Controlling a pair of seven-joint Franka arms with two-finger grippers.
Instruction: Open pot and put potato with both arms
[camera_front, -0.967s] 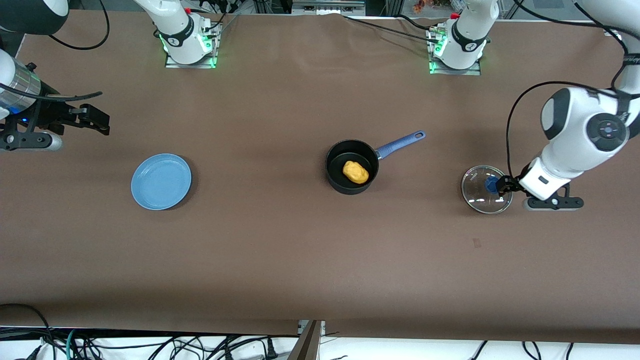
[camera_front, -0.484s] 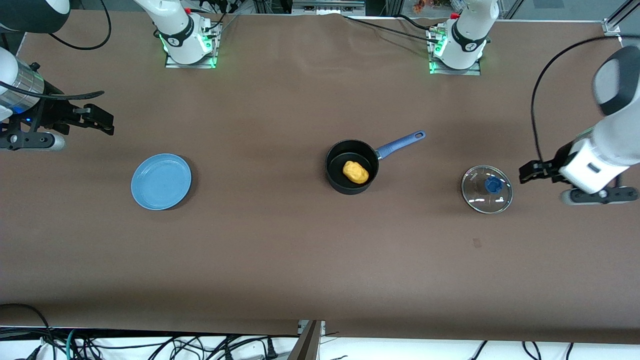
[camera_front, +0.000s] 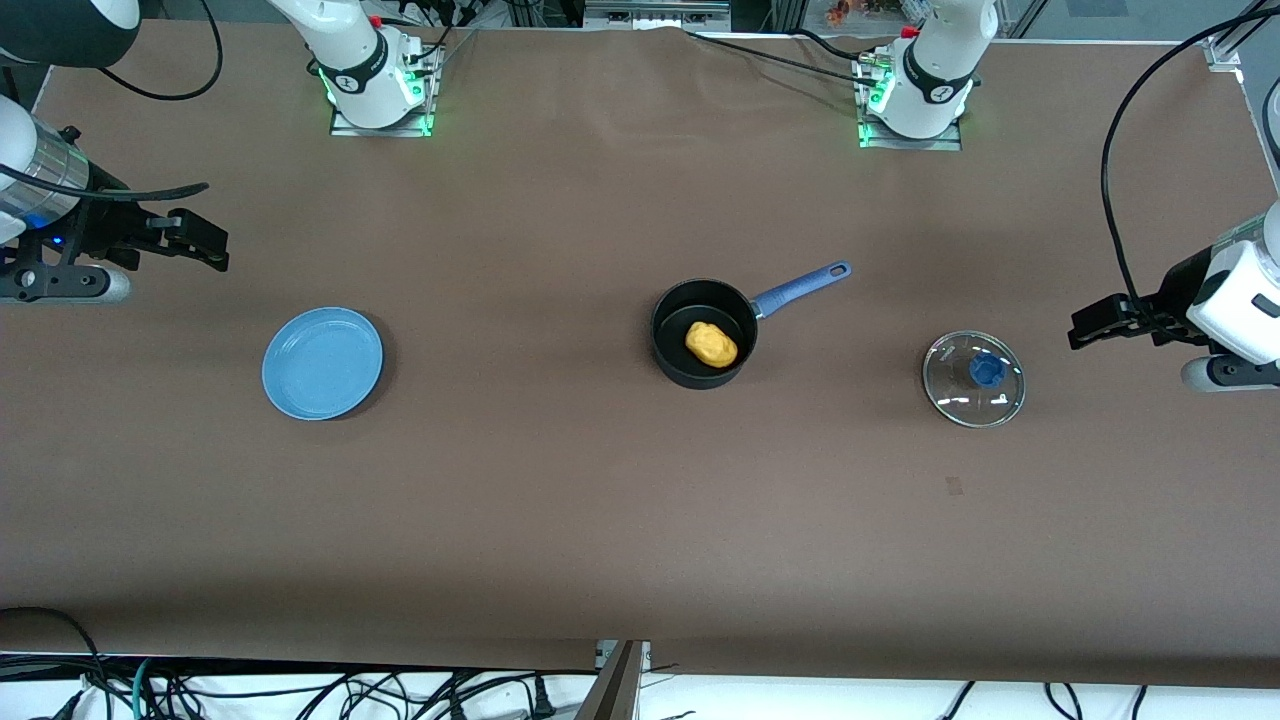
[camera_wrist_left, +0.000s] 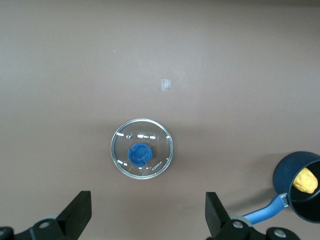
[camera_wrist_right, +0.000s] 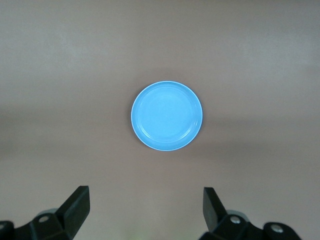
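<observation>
A brown table (camera_front: 560, 520) fills the scene, two white robot arms based along its top edge. The black pot (camera_front: 703, 333) sits near the table's middle, uncovered, its blue handle (camera_front: 800, 285) angled toward the left arm's end. The blue plate (camera_front: 322, 362) lies toward the right arm's end. The glass lid (camera_front: 974, 379) lies flat toward the left arm's end, blue knob (camera_front: 987, 371) upward. The potato (camera_front: 711, 344) rests inside the pot.

The left gripper (camera_front: 1098, 327) hovers beside the lid, jaws released and empty. The right gripper (camera_front: 196, 242) waits above the table near the plate, jaws spread and empty.

The potato looks light and firm, best pinched across its narrow middle; the lid looks fragile and slippery, its knob the only sound hold.
</observation>
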